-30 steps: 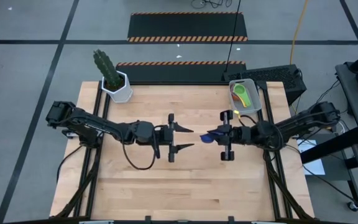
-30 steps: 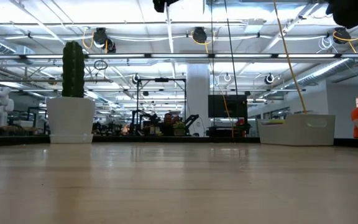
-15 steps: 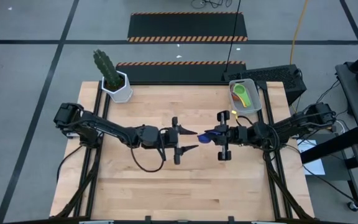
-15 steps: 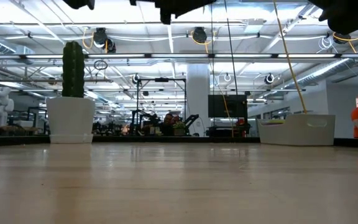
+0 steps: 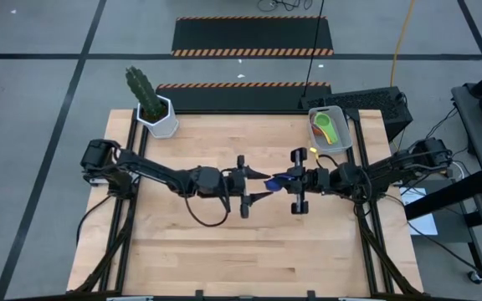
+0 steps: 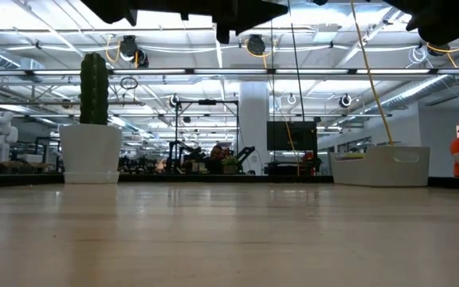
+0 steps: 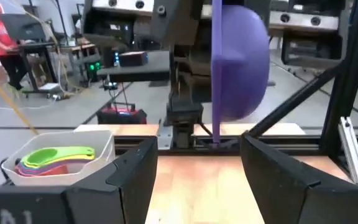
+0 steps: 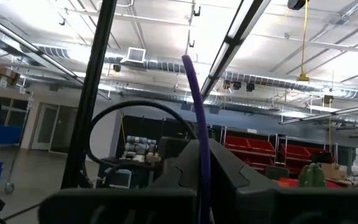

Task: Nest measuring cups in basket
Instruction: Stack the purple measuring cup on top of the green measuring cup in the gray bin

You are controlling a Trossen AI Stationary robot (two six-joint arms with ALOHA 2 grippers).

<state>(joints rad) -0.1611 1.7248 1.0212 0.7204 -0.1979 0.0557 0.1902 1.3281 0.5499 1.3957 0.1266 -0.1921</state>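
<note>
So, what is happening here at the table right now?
The two arms meet in the air over the middle of the table. The right gripper is shut on the handle of a dark blue measuring cup, holding it out toward the left arm. The left gripper faces it with its fingers open on either side of the cup, not closed on it. The basket stands at the table's far right corner with a green cup and others already nested inside. It looks like a handover.
</note>
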